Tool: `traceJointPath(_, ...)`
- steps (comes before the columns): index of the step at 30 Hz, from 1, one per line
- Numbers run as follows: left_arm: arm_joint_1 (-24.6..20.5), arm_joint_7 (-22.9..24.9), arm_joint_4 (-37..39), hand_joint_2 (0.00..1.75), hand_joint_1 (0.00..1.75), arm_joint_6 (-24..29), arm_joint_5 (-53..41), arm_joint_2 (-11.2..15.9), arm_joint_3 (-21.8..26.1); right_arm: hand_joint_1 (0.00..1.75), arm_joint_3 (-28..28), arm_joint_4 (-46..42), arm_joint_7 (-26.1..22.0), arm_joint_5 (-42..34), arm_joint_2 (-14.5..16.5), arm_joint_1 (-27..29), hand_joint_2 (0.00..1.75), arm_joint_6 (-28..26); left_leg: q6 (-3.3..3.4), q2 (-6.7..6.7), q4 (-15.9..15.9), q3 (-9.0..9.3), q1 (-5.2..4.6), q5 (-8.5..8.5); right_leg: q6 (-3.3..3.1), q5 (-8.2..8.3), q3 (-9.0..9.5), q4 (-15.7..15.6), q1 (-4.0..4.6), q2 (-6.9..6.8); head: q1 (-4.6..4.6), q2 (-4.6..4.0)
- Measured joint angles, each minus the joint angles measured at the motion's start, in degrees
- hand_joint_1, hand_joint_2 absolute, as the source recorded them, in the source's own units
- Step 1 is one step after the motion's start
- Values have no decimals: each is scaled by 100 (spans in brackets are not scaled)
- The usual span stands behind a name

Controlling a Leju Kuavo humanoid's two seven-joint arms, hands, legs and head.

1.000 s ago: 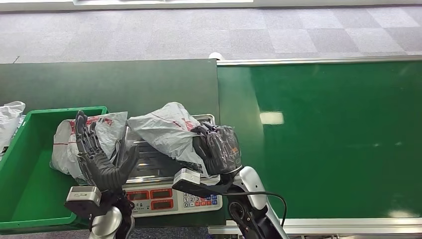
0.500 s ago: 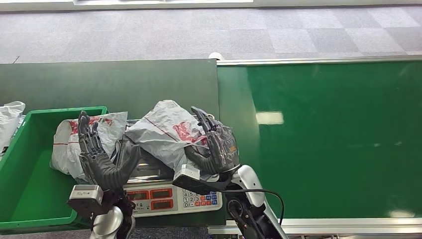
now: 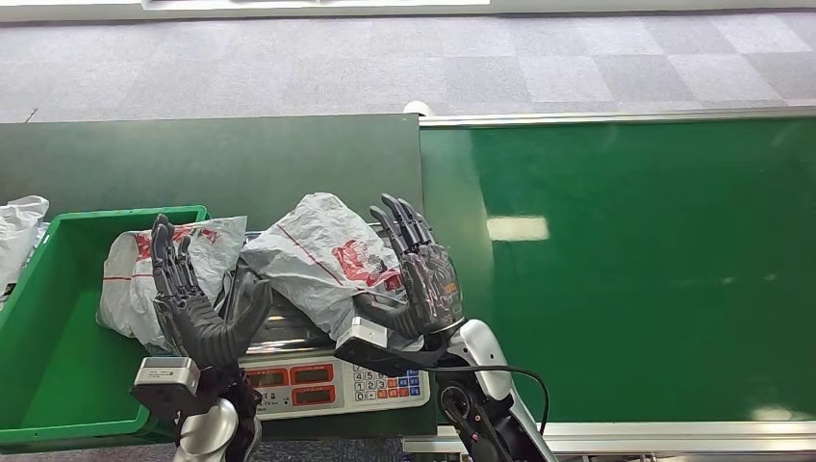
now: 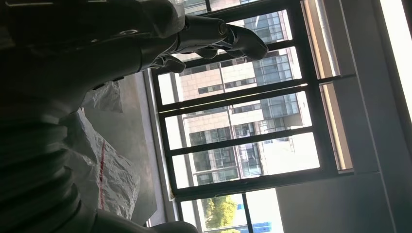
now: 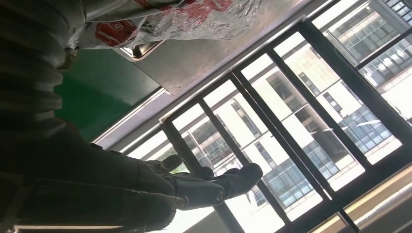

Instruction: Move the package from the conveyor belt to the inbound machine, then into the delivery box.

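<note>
A grey plastic package (image 3: 322,260) with red print lies on the steel pan of the inbound machine (image 3: 327,380), a scale with red displays. My right hand (image 3: 419,279) stands upright against the package's right end, fingers spread, palm toward it, holding nothing. My left hand (image 3: 192,298) is raised open at the scale's left side, palm toward the package and apart from it. In the right wrist view the package (image 5: 184,19) lies on the pan beyond my spread hand (image 5: 204,187). In the left wrist view a grey bag (image 4: 107,179) lies beside my open hand (image 4: 218,41).
A second grey package (image 3: 130,279) lies over the right rim of the green delivery box (image 3: 48,366) at the left. A white bag (image 3: 19,231) sits at the far left. The green conveyor belt (image 3: 635,269) runs along the right, with grey carpet beyond.
My right hand has let go of the package and spread its fingers upward. The package has settled on the scale pan. The left hand has barely moved.
</note>
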Motion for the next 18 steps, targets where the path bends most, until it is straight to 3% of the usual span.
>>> traceJointPath(6, 2, -1, 0, 175, 0, -33, -9, 0, 1, 0, -4, -26, -379, -595, -4, 41, 175, 77, 0, 0, 0, 0, 0, 0, 0, 0, 0, 0, 0, 0, -1, 0)
traceJointPath(13, 4, -1, 32, 175, 0, -62, -11, 0, 2, 0, -90, -407, -1338, -2855, -24, 224, 175, 1435, 0, 0, 0, 0, 0, 0, 0, 0, -2, 0, 0, 0, -1, 0)
traceJointPath(18, 4, -1, 77, 175, 0, -69, -3, 0, 3, 0, -226, -607, -1486, -3416, -45, 257, 175, 1860, 0, 1, 0, 1, 0, 0, 0, 0, -1, 0, 0, 0, 0, 0)
